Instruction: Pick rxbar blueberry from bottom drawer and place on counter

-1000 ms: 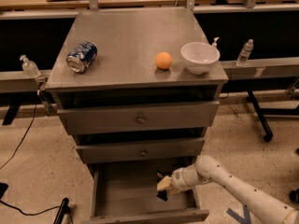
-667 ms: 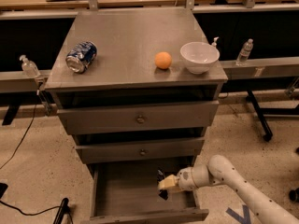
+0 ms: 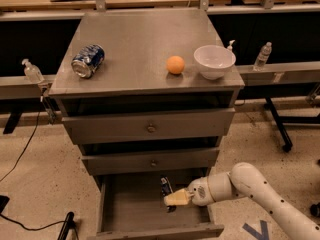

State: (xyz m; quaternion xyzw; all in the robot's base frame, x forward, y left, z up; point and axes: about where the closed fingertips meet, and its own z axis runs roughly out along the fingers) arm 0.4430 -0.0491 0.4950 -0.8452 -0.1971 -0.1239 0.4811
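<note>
Grey bottom drawer [image 3: 131, 210] is open; the rxbar blueberry [image 3: 164, 186] stands just behind the pincer [image 3: 173, 199] tip; grip cannot be told.

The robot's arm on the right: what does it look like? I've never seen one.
The arm is smooth, white and tubular, with bulbous rounded joints, thin grey seams between segments and small dark dots along its shell. No loose cables show. Its gripper, over the open bottom drawer, is a pale yellowish-cream tip on a white wrist.
</note>
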